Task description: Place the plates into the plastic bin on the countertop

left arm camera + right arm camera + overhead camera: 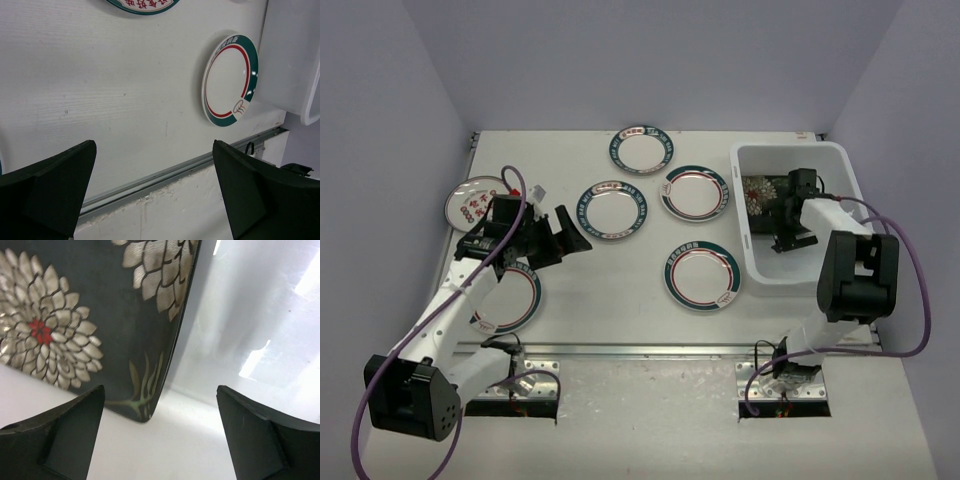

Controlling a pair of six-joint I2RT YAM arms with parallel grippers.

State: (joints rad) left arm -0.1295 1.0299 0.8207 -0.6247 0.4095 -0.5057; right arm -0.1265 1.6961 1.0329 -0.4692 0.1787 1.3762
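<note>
An off-white countertop fills a pale-walled booth, with a metal rail across its near edge just past the arm bases. Nearest on the left, a teal-rimmed left plate lies partly under the left arm. A matching front plate sits right of centre, near the plastic bin.

A little farther in, the left gripper hovers over bare table with its jaws wide apart and nothing in them. It is probably waiting there to take the dishes on its own side. Level with it, the right gripper reaches down inside the bin, jaws also apart. A square black floral plate lies free just beyond its fingers, against the bin's left wall, so this dish looks delivered. Whether it lies flat or leans, I cannot tell.

Beyond these are the centre plate, the bin-side plate and the red-medallion plate at the left edge. Farthest is the far plate. All six are still outside the bin.
</note>
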